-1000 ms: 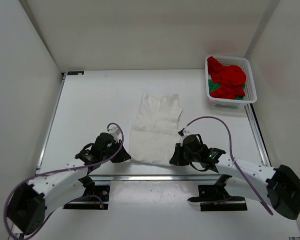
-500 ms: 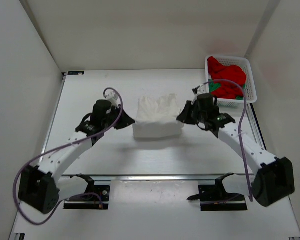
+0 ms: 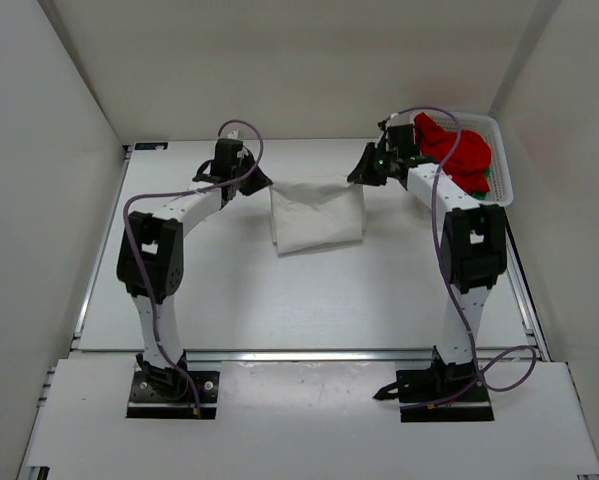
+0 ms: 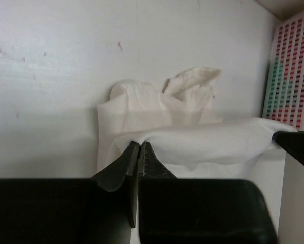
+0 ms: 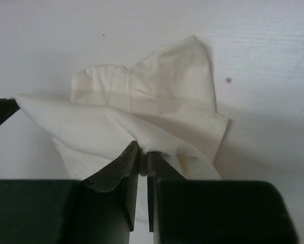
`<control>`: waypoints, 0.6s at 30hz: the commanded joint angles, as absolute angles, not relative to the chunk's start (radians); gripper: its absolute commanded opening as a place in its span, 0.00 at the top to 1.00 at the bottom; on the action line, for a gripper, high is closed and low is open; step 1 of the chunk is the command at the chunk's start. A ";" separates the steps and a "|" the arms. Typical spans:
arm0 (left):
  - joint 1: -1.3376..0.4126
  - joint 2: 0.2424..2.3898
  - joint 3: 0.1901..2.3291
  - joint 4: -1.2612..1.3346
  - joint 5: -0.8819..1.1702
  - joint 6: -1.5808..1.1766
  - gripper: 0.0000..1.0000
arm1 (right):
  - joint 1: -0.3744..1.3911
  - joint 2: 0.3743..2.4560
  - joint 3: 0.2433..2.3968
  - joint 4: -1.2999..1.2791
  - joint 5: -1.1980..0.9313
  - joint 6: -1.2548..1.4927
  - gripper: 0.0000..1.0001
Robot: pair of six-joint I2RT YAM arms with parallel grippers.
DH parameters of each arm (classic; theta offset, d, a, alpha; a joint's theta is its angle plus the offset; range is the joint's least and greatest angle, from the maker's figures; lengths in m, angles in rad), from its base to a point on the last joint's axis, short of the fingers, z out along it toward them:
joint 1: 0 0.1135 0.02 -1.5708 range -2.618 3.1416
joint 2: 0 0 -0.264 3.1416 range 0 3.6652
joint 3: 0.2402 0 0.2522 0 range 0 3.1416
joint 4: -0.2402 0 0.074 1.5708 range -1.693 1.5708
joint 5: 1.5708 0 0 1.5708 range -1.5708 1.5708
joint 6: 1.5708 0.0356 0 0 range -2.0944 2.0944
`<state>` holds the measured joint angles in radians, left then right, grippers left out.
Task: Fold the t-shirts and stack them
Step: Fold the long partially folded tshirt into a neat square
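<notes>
The white t-shirt lies folded over at the far middle of the table. My left gripper is shut on its far left corner, and the cloth shows pinched between the jaws in the left wrist view. My right gripper is shut on its far right corner, with cloth bunched at the jaws in the right wrist view. Both hold the far edge stretched between them. The red t-shirt and a bit of the green t-shirt lie in the basket.
The white lattice basket stands at the far right corner, close behind my right arm; its side shows in the left wrist view. The back wall is just beyond both grippers. Side walls enclose the table.
Both grippers have carried the shirt's near edge from the front of the table to the far side, folding the shirt over itself. Both arms are now stretched far out.
</notes>
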<state>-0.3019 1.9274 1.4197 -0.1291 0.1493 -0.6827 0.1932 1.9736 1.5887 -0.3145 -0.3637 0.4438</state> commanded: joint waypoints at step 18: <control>-0.396 1.963 1.385 0.069 0.180 -0.733 0.65 | 0.242 1.982 1.444 -0.172 -0.386 0.462 1.00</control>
<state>-0.3317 1.9789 1.4204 0.0044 0.1604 -0.7341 0.2356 2.0174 1.5745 -0.2840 -0.3645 0.4210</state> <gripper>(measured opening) 0.354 0.005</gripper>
